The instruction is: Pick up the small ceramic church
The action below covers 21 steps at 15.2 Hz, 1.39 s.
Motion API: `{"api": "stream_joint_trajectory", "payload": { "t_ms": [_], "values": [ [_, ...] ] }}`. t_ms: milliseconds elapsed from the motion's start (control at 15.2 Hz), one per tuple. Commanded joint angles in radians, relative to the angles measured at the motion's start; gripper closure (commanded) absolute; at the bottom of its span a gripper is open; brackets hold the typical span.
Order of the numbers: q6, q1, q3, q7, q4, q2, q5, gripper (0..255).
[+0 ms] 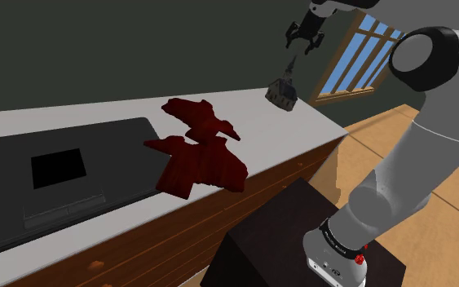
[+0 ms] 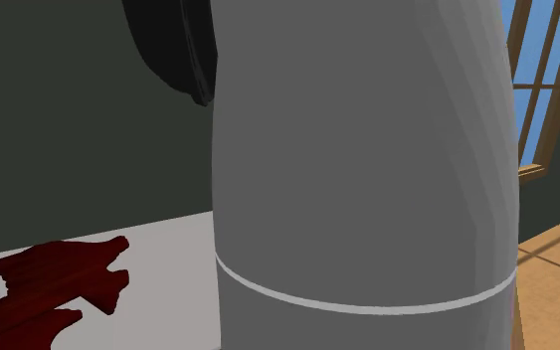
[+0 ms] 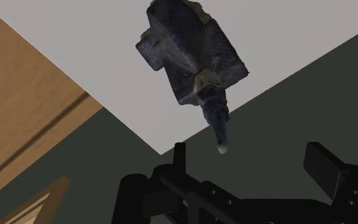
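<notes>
The small church (image 1: 283,90) is dark grey with a pointed spire and stands upright near the far right corner of the pale countertop (image 1: 256,122). My gripper (image 1: 304,38) hangs just above the spire, open. In the wrist view the church (image 3: 190,54) lies straight ahead of the gripper (image 3: 250,162). Its spire tip points up toward the gap between the fingers, and neither of the fingers (image 3: 323,167) touches it.
A dark red jagged object (image 1: 199,147) lies mid-counter, also at the second exterior view's lower left (image 2: 54,283). A black cooktop (image 1: 56,171) is set into the counter further left. A window (image 1: 358,57) is to the right of the church. The arm's grey body (image 2: 367,179) blocks most of the second exterior view.
</notes>
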Motion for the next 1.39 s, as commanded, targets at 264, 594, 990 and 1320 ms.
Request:
{"api": "stream_joint_trajectory", "payload": {
  "t_ms": [264,594,990,1320],
  "values": [
    [0.057,-0.016,-0.012,0.009,-0.021,0.028,0.011,0],
    [0.109,-0.014,-0.011,0.012,-0.081,0.019,0.008,0],
    [0.108,-0.014,-0.012,0.011,-0.079,0.020,0.009,255],
    [0.095,-0.014,-0.011,0.011,-0.065,0.021,0.009,255]
  ]
}}
